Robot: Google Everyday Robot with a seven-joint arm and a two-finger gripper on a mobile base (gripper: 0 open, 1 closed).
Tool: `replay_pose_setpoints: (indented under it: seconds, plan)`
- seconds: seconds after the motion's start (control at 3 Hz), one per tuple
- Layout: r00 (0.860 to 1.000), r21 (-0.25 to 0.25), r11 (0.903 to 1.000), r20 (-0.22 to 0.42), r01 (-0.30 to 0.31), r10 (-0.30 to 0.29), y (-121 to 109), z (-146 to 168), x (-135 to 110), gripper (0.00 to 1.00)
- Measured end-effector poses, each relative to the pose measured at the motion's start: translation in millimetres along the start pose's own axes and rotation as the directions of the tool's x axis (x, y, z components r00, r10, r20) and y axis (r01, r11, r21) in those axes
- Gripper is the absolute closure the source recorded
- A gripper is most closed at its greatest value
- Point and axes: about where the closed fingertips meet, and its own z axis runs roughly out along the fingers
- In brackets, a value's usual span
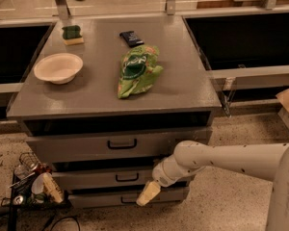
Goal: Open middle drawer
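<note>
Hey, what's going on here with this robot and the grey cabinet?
A one-armed robot is reaching in from the right to open the middle drawer of the grey cabinet. Its gripper sits low in front of the drawer fronts, just right of and below the black handle, not on it. The drawer looks shut. On top lie a white bowl, a green bag, a dark packet and a sponge.

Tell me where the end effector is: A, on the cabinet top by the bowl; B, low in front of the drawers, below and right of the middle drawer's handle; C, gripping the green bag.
B: the end effector sits low before the drawer fronts, down and right of the middle drawer's handle, far from the cabinet top.
</note>
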Motion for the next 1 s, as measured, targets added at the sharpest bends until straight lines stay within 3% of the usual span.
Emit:
replay_pose_setpoints:
  seconds: [0.67, 1.0]
  plan:
    - [1.0, -0.043, 0.9991, 0.005, 0.002, -0.002, 10.4, 3.5, 2.7, 0.0]
    - [0.999, -0.113, 0.9935, 0.044, 0.006, -0.001, 24.7, -4.2, 9.7, 0.0]
